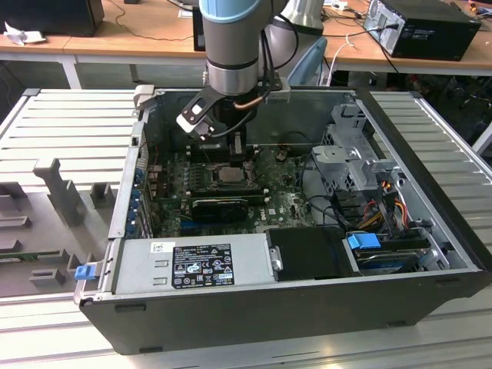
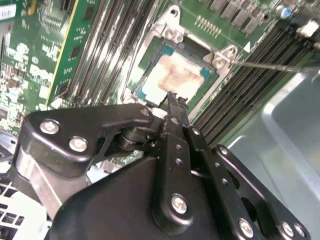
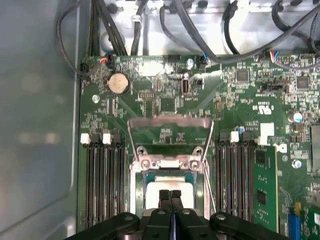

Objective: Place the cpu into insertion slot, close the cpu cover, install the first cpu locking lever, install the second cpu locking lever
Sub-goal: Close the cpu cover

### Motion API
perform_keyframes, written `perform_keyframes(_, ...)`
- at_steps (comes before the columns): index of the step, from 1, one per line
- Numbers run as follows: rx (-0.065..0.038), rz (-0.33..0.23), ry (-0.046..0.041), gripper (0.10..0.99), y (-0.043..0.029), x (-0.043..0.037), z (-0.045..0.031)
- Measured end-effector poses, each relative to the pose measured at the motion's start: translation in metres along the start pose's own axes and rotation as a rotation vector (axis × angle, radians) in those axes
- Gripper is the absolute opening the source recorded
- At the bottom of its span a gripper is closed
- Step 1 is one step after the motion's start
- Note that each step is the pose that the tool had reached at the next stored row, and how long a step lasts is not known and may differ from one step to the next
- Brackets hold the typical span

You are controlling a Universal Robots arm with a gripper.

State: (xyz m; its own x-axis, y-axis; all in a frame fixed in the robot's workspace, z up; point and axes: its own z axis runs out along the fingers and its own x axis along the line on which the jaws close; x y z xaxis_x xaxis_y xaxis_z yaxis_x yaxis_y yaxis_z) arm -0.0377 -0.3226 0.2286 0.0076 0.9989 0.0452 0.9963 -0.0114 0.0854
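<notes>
Black gripper links up close, jaws clenched together on nothing, tips just over the cpu seated in the insertion slot. Beyond the tips, the cpu cover stands raised: closing it looks the step in hand, needing a downward push.

Grey ribbed bench carries an open black computer case, with grey blocks at the exterior view's left.
</notes>
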Motion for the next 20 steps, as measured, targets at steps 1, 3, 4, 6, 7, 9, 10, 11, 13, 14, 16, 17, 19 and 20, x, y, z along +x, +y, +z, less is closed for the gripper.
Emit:
perform_keyframes(1,0.0,0.0,0.0,0.106,0.0029,0.0,0.0003)
perform_keyframes(3,0.0,0.001,-0.0001,0.106,0.0036,0.0,0.0003)
perform_keyframes(4,0.0,0.001,-0.0001,0.106,0.0036,0.0,0.0003)
perform_keyframes(6,0.0,0.001,0.0,0.106,0.0036,0.0,0.0003)
perform_keyframes(7,0.0,0.001,0.0,0.106,0.0036,0.0,0.0003)
perform_keyframes(9,0.001,0.001,-0.0004,0.106,0.005,0.0,0.0)
perform_keyframes(10,0.0,0.001,-0.0001,0.106,0.0054,0.0003,-0.0051)
perform_keyframes(11,0.0,0.001,-0.0012,0.106,0.0063,0.0002,-0.005)
perform_keyframes(13,0.0,0.001,-0.0017,0.106,0.007,0.0004,-0.0078)
perform_keyframes(14,0.0,0.0,-0.0017,0.106,0.0075,0.0004,-0.0078)
perform_keyframes(16,0.0,0.001,-0.002,0.106,0.011,0.0004,-0.0076)
perform_keyframes(17,0.001,0.0,-0.0021,0.106,0.0119,0.0005,-0.0084)
perform_keyframes(19,0.001,0.001,-0.0021,0.106,0.0125,0.0008,-0.0153)
perform_keyframes(20,0.0,0.001,-0.0019,0.106,0.0131,0.001,-0.0193)
